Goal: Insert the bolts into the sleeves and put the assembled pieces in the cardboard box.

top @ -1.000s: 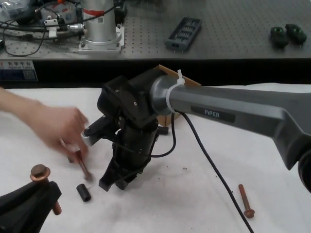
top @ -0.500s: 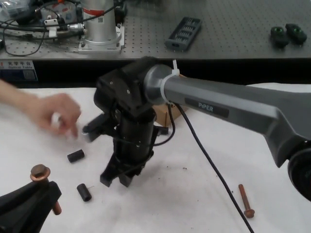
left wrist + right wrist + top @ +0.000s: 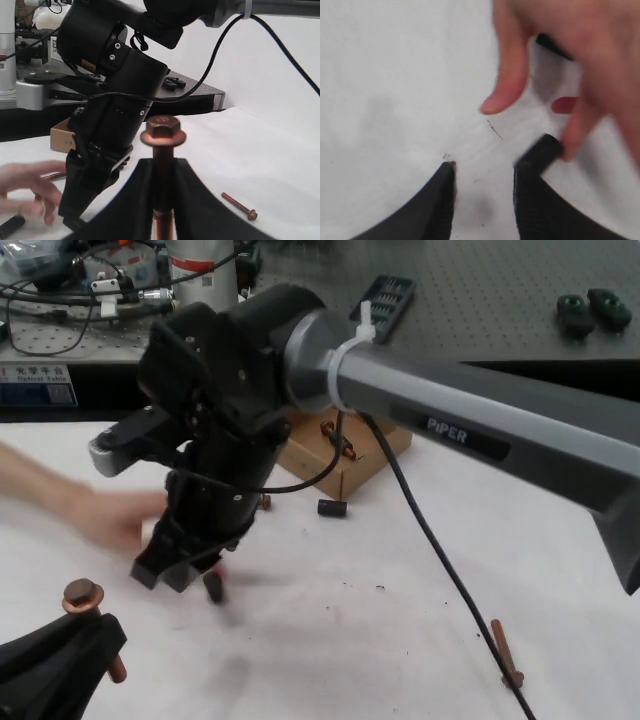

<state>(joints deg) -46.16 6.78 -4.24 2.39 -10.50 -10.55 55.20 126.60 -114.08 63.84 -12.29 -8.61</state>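
The left end effector (image 3: 163, 172) is clamping a copper bolt (image 3: 163, 134) upright at the near left of the desk (image 3: 400, 580). The right end effector (image 3: 484, 170) is hanging just above the desk, its fingers apart and holding nothing. A person's hand (image 3: 580, 60) is touching a black sleeve (image 3: 544, 148) just beside one finger. The cardboard box (image 3: 345, 455) is sitting farther back.

The bench (image 3: 340, 640) is looked down on from behind and above the arms in the high view, faced forward. The left wrist view is kept pretty low, pointed past the upright bolt (image 3: 163, 135) at the right gripper (image 3: 75, 210) close by. The right wrist view is aimed down, right up against the bench. A person's hand (image 3: 580, 55) is shared by all three.
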